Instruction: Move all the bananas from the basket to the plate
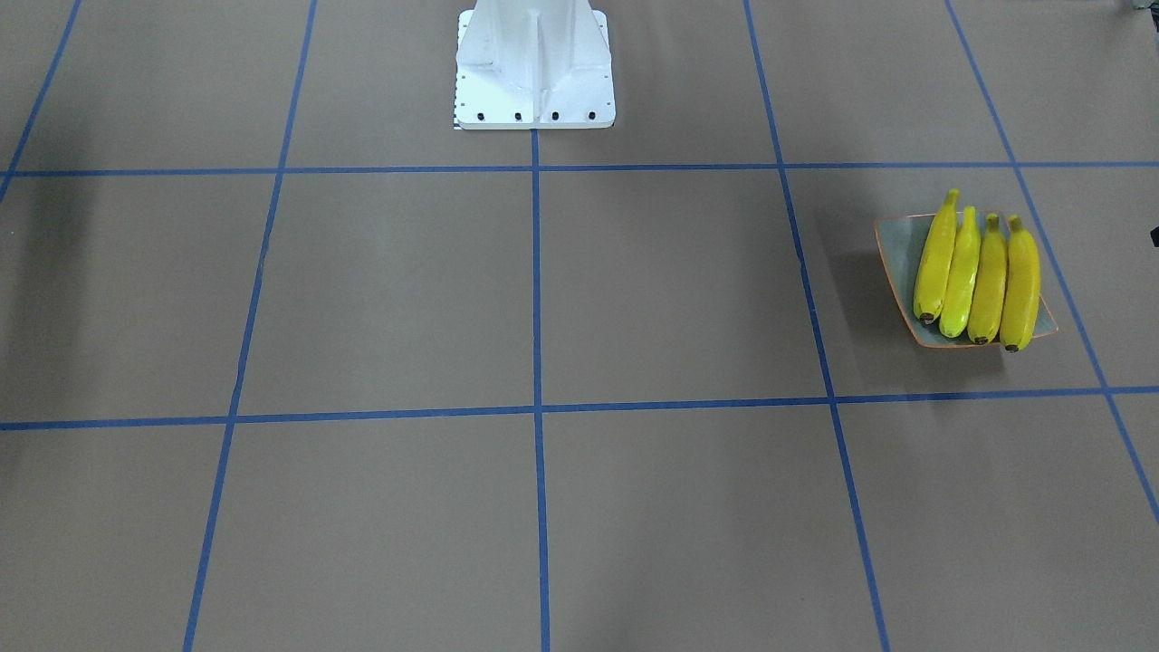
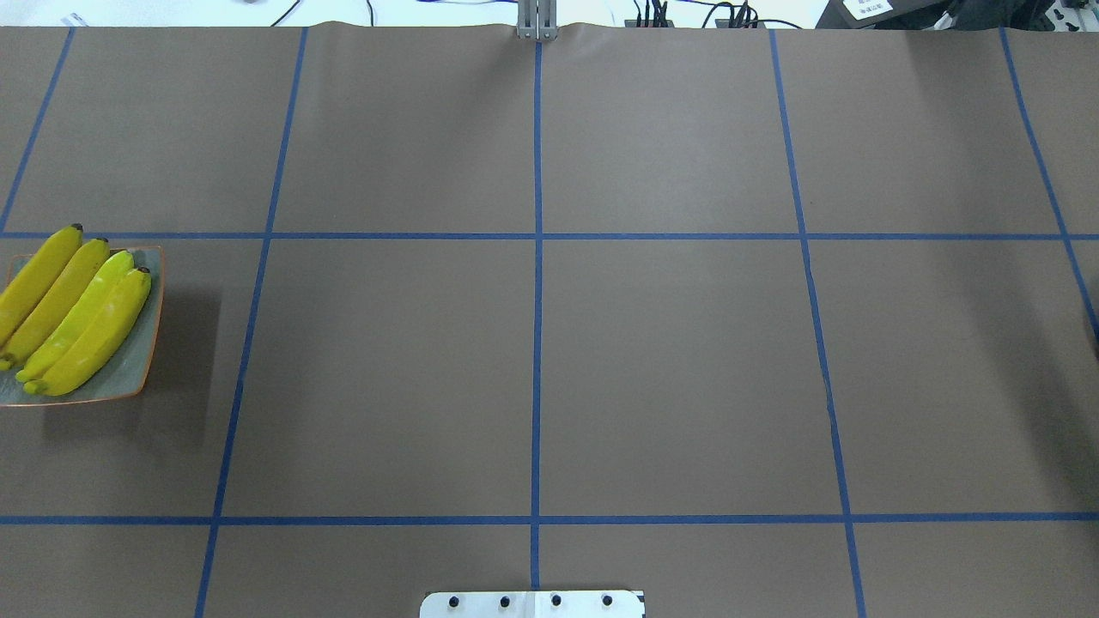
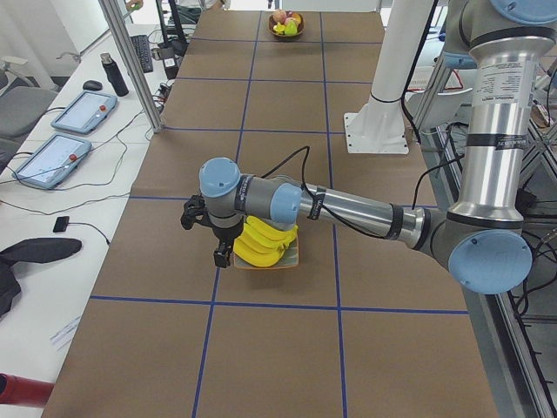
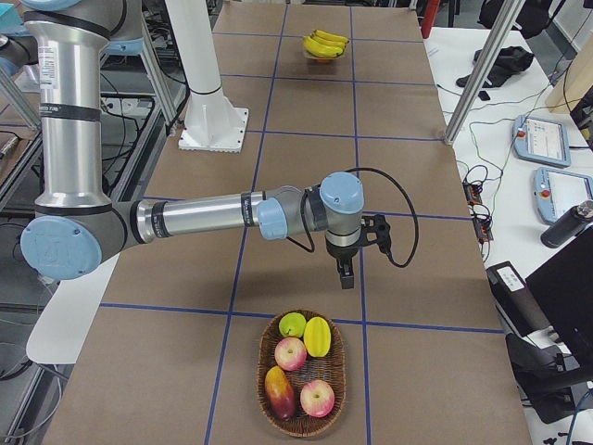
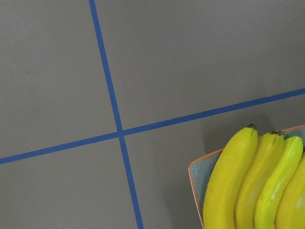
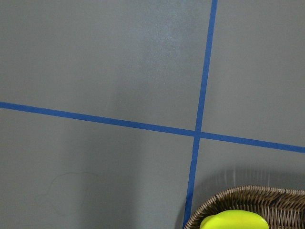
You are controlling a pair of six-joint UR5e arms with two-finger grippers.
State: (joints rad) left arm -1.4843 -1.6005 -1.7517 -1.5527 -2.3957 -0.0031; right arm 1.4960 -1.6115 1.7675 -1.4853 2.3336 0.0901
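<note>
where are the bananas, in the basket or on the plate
On the plate: four bananas lie side by side; the basket holds only other fruit.

Glossy bananas (image 1: 987,276), seemingly glazed plate (image 1: 898,254)

The left arm (image 3: 348,209) and right arm (image 4: 195,215) are formed of silver tubes, grey joints and light-blue caps. A black cable (image 4: 415,221) is looped by the black right tool (image 4: 345,272). The white pedestal (image 1: 534,72) is fixed with four dark screws (image 1: 518,116).

bananas (image 1: 987,281) side by side on plate (image 1: 903,249)
</note>
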